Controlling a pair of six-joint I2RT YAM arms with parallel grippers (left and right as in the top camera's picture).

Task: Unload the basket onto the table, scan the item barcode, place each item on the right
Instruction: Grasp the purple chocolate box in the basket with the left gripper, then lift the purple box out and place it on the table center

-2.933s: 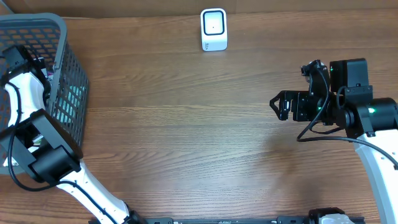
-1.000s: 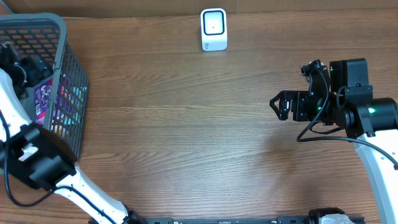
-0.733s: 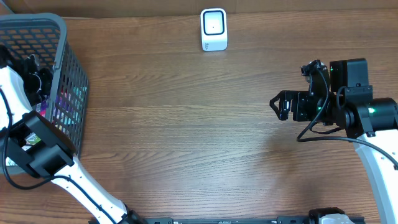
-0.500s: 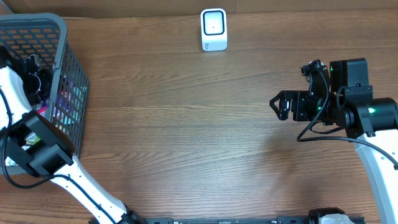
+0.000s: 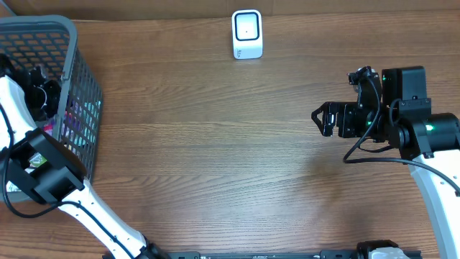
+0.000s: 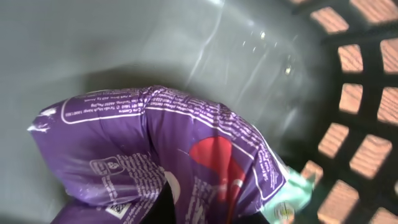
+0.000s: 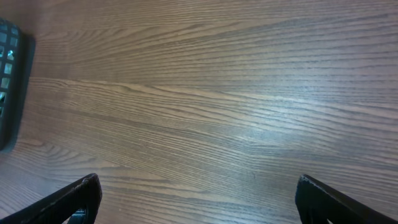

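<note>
Left wrist cam: purple packet [image 6: 155, 149] fills the view, lying inside the grey mesh basket [image 5: 72, 32] at the table's left edge, with a greenish item [image 6: 291, 194] tucked under its right corner. Left gripper [image 6: 198, 208] is pressed together at the bottom of the frame with the packet's film puckered round it, so it reads as a pinch on a fold of the wrapper, not on the contents. Overhead confirms the L arm is down in the basket. Right gripper [image 5: 323, 120] hangs spread wide over bare table [image 7: 205, 93] at the far right, holding nothing. Scanner [image 5: 246, 34] stands upright at the back edge, centre, well apart from both arms. Handling, judged: glossy pillow-type film, soft, prob. light, air-filled. It will crumple and sag when lifted, and slick film may creep out of a thin pinch. A crimped end seam or a fuller fold would hold better than mid-panel. A small square code shows near the lower-left edge; no proper barcode found yet, could be on the hidden side. Printed face must stay flat for the scanner, so avoid gripping over the print.
</note>
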